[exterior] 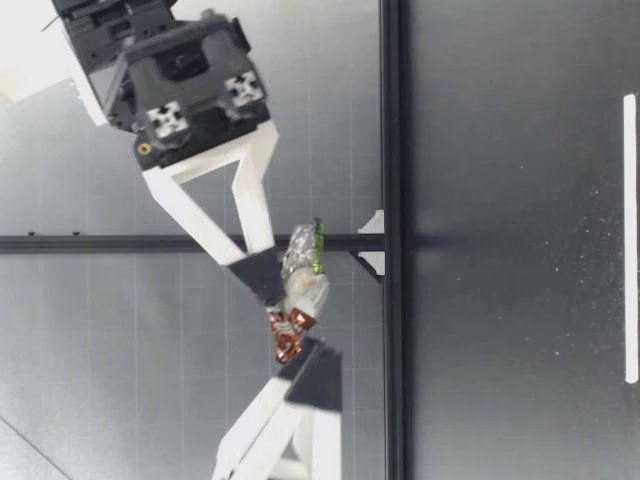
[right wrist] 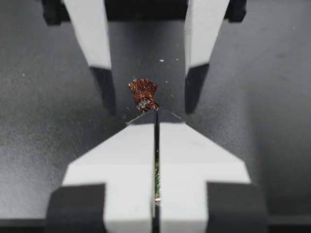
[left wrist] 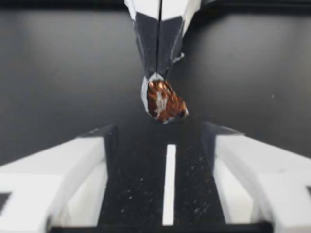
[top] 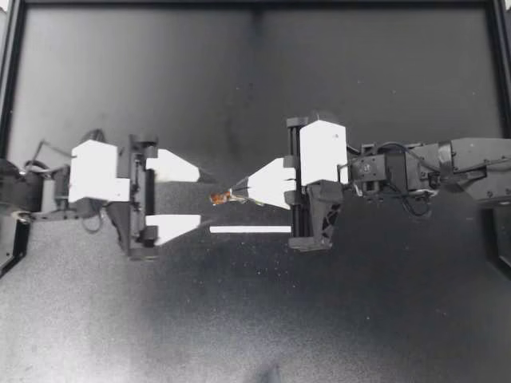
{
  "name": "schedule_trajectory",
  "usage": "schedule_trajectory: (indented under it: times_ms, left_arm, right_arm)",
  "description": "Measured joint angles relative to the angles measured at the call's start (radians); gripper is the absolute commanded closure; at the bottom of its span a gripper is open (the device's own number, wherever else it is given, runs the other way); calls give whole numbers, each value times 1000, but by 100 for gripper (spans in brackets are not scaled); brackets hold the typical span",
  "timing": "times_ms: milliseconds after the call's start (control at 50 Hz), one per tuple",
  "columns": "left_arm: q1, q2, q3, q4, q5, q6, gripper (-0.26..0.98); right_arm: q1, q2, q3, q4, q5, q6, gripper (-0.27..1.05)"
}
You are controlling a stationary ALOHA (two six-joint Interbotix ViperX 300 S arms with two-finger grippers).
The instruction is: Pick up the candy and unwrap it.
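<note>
Though aloft, crinkled copper-brown candy (top: pixel 217 196)

The small copper-brown foil-wrapped candy (top: pixel 217 196) hangs clear above the table, just 9 o'clock of centre in the top view. Its crinkled clear-and-green wrapper tail (exterior: pixel 303 252), at its 3 o'clock, is pinched in my right gripper (top: pixel 234 192).

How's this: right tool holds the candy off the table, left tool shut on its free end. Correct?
No. The right tool holds the candy off the table, but the left tool is open, as the left wrist view shows.
</note>
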Motion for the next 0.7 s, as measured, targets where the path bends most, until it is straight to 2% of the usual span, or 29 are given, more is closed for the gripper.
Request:
schedule_trajectory:
  times_ms: [220,420,700]
  left_arm:
    - [0,38,-48,-3,-11,-12,16]
    - [2,49,-55,-11,-48,-11,16]
    - [25,94,-60,-63,-64,-5,17]
  right_arm:
    - [0,0,-2,2,0,31,95]
    - [6,0,-2,2,0,35,95]
    - [34,-2,0,3,3,43,95]
